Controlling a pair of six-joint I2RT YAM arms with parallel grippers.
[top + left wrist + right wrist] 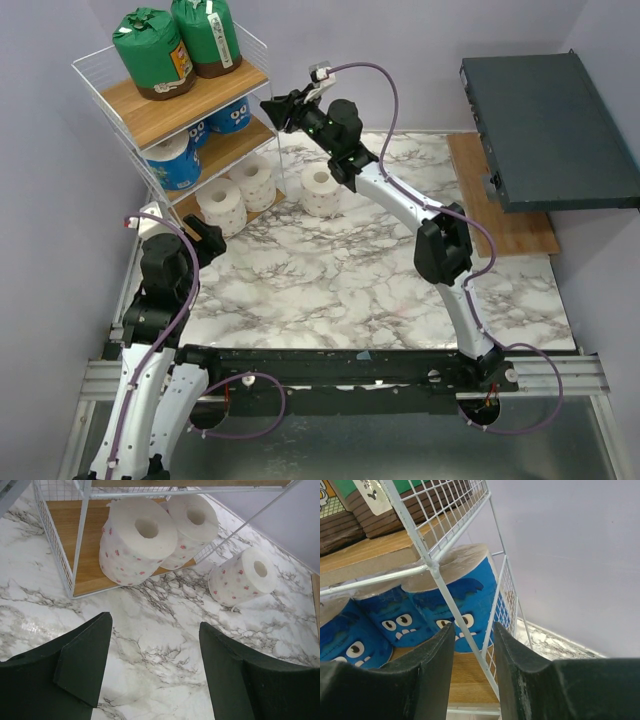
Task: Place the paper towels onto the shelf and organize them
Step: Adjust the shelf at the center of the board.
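The shelf (185, 105) stands at the back left, with two green-wrapped paper towels (155, 50) on its top board, blue-printed ones (175, 160) on the middle board and two white ones (222, 203) on the bottom. One more white roll (321, 190) stands on the marble just right of the shelf. My right gripper (268, 105) hovers at the shelf's right side, level with the middle board. In the right wrist view its jaws (472, 627) are narrowly open and hold nothing, with a shelf wire and a blue roll (462, 595) beyond them. My left gripper (155, 622) is open over bare marble in front of the shelf.
A dark grey flat box (545, 130) lies at the back right, on a wooden board (505, 215). The shelf's wire side panel (507, 600) is close to my right fingertips. The loose white roll (245, 577) sits beside the shelf's front right post.
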